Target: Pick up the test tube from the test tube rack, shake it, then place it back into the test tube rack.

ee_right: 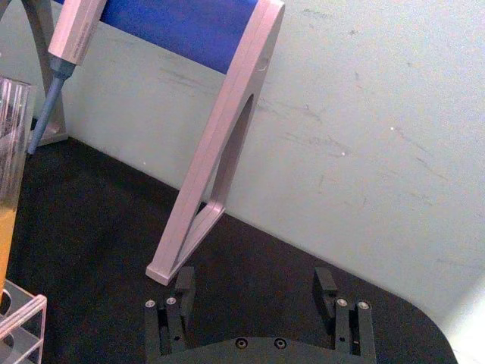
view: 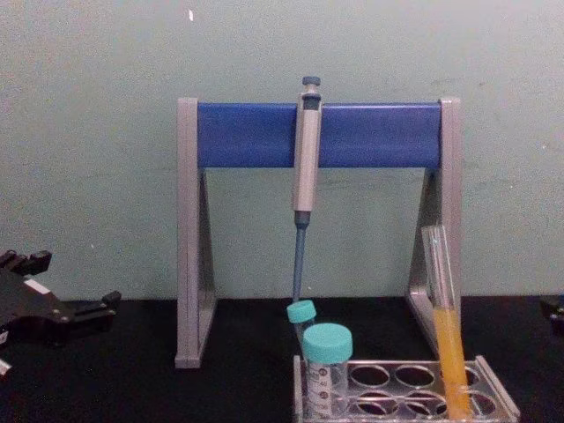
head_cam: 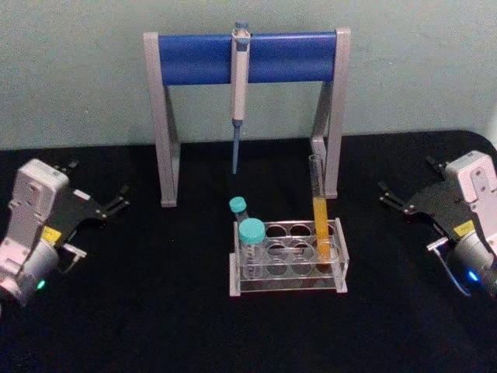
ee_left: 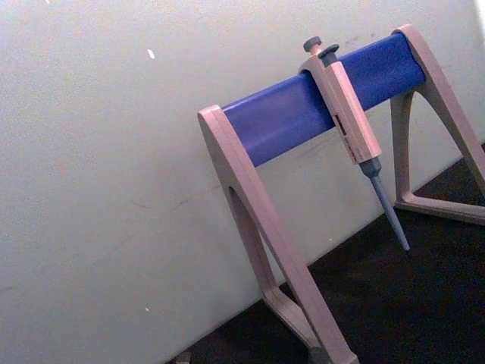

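Head view: left gripper (head_cam: 99,177) carries yellow sticker (head_cam: 48,233) (writing unreadable).

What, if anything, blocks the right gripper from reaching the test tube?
Probably nothing, so yes: the right gripper is open, the test tube stands at the rack's right end, only tabletop lies between.

The tabletop (head_cam: 155,311) wears a matt black cloth. The test tube rack (head_cam: 286,288) is clear, glossy plastic; the test tube (head_cam: 319,217) looks like smooth clear glass. The pipette stand (head_cam: 165,140) has matt grey legs and a smooth blue bar.
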Robot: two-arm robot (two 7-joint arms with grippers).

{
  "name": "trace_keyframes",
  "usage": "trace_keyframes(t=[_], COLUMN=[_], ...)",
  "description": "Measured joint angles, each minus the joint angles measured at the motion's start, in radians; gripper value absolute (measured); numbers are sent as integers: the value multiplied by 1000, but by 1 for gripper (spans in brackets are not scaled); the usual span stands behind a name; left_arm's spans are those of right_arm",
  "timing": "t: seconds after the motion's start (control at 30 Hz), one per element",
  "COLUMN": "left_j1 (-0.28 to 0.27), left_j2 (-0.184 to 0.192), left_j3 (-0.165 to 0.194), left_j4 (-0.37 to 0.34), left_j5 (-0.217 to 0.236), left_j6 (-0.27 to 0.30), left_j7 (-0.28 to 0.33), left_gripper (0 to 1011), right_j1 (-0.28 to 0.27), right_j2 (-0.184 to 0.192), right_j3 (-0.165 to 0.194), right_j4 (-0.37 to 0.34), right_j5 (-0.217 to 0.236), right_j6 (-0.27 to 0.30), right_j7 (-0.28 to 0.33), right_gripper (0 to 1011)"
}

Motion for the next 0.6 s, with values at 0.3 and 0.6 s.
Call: trace_keyframes(t=[0.3, 0.6], left_j1=[0, 0], left_j2=[0, 0], left_j3=[0, 0], left_j4=[0, 0], left_j5=[0, 0], left_j6=[0, 0], left_j7=[0, 0], left_gripper=[1001, 1001], right_j1=[1, 1], right_j2=[1, 1], right_j3=[0, 0], right_j4=[0, 0], right_j5=[0, 0], right_j6=[0, 0], right_j7=[0, 0], right_gripper=[1000, 1000])
